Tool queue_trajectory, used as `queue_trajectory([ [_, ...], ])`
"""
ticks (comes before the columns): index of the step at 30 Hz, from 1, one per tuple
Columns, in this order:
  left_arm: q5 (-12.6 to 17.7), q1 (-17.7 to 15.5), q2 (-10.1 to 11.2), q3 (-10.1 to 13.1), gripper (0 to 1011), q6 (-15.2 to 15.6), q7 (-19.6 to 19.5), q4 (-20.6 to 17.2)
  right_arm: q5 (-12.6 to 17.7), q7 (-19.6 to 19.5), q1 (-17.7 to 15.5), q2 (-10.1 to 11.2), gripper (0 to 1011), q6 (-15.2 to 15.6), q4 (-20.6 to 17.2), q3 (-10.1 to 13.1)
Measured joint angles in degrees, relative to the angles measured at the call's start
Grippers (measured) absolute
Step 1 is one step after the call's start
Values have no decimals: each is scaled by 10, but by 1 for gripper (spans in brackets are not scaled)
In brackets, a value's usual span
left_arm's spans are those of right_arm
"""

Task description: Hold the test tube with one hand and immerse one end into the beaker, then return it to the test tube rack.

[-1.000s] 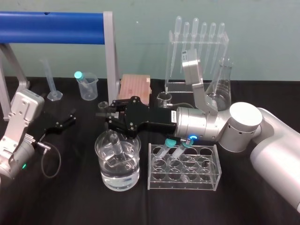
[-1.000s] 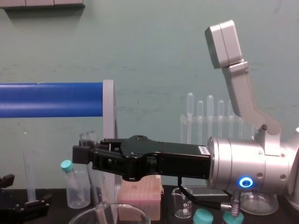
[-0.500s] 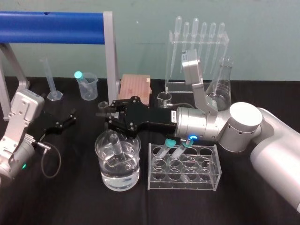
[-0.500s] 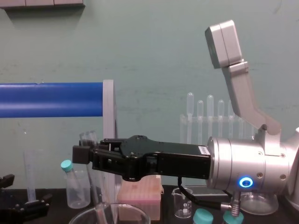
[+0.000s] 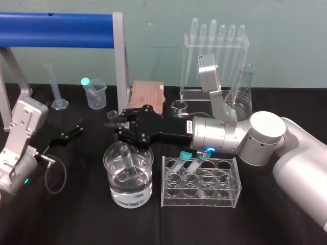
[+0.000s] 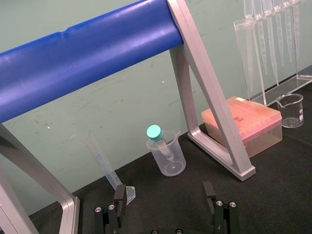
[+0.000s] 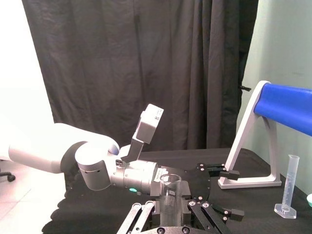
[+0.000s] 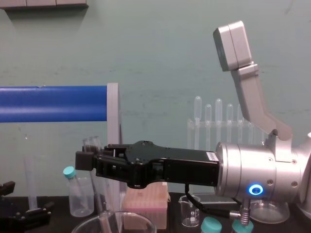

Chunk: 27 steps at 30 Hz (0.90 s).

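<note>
I read head cam high, looking down over table (image 5: 76, 219). Chest cam low, level, close on right arm (image 8: 262, 170). Left wrist faces blue bar (image 6: 87, 53); right wrist faces left arm (image 7: 97, 165). Head, chest share beaker (image 5: 130, 178).

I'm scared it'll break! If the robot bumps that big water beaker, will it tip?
Probably not: the beaker looks wide, with water weighing it down. Being glass, it might crack if the right gripper, holding the test tube in it, knocks hard. Left gripper sits parked.

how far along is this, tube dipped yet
Done: right hand grips the test tube. In hand: its lower end sits inside the beaker; whether it reaches the liquid is unclear. To do: returning it to the test tube rack. Left hand parked, open.
</note>
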Motion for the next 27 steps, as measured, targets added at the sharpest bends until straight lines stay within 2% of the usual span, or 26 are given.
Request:
queue_trajectory([
  [27, 0, 0, 0, 0, 1000, 0, 0, 0, 0, 0, 0, 0, 226, 0, 0, 0],
])
